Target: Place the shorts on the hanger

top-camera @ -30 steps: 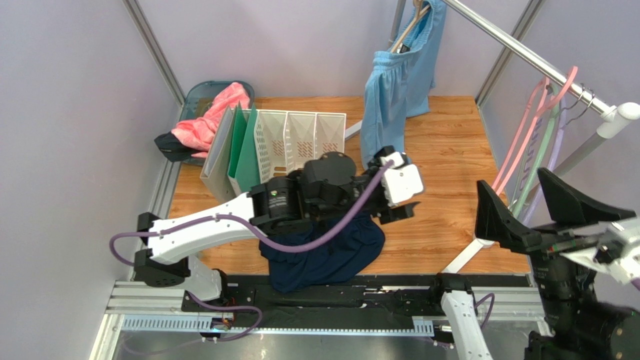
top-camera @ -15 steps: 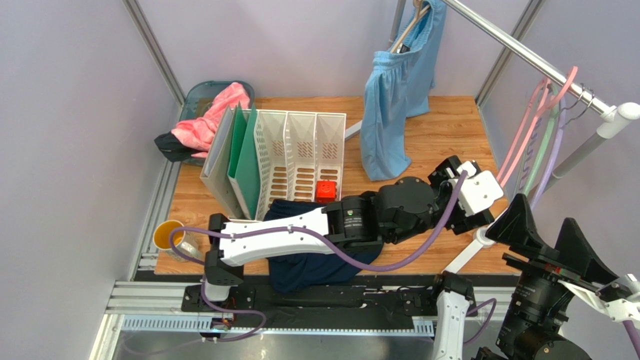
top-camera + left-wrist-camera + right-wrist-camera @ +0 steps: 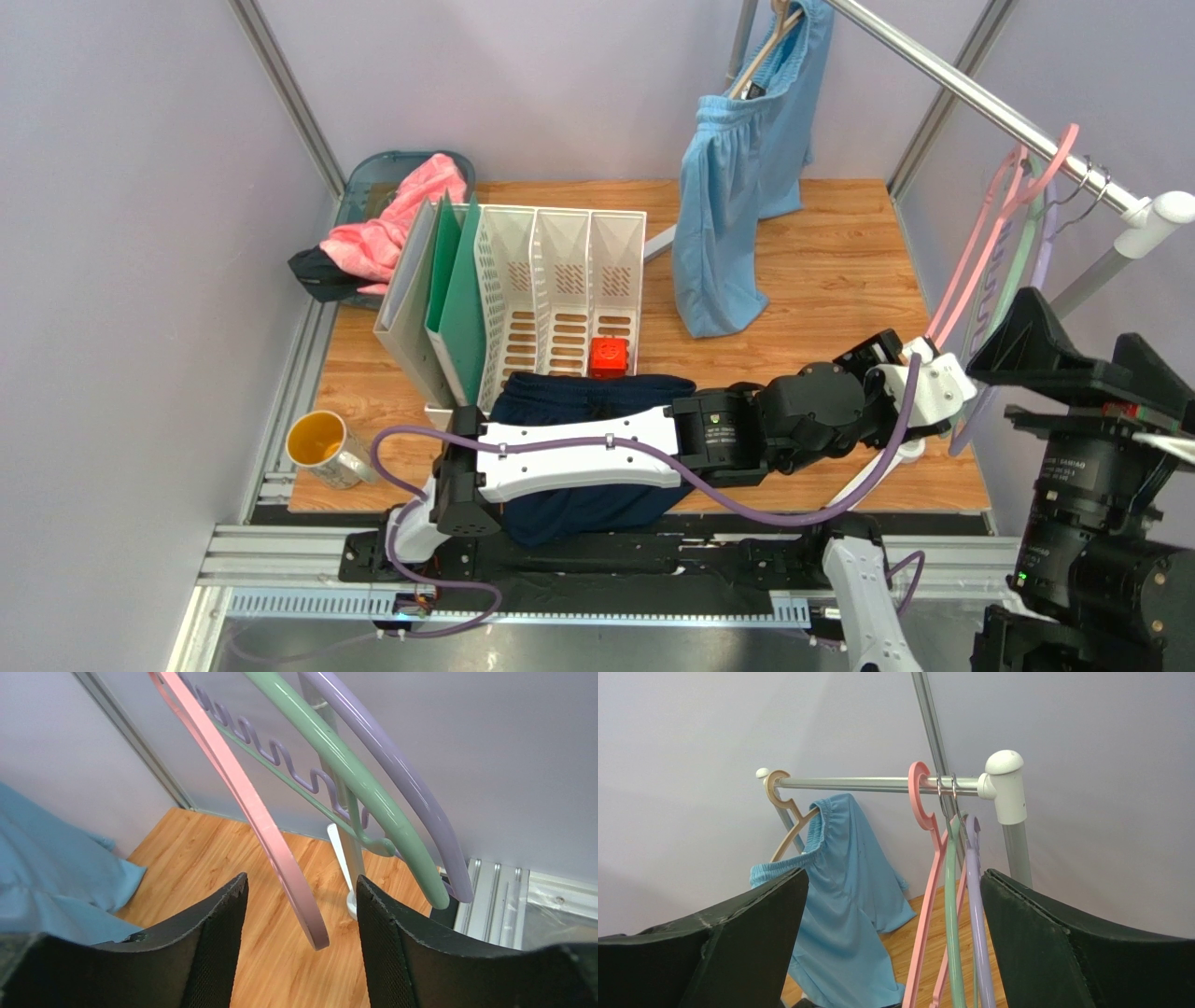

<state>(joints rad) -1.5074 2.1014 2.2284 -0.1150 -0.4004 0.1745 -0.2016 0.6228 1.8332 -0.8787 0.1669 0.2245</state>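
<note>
Navy shorts (image 3: 578, 513) lie on the tabletop (image 3: 828, 280) at lower centre of the top view, under the left arm. At far right, the left claw (image 3: 302, 882) stands apart around the lower end of the pink hanger (image 3: 270, 822), which hangs on the rail (image 3: 878, 783). Beside it, the right claw (image 3: 894, 875) gapes wide, holding nothing.

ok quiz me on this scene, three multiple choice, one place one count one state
1. Where are the navy shorts? A on the table under the left arm; B on the wooden hanger; C in the basket.
2. How many plastic hangers hang at the rail's white-capped end? A two; B three; C five.
3. The left gripper is: A shut on the shorts; B open around the pink hanger's end; C shut, empty.
1A, they lie flat beneath that arm. 2B, pink, green, lilac. 3B, the hanger sits between its parted jaws.
</note>
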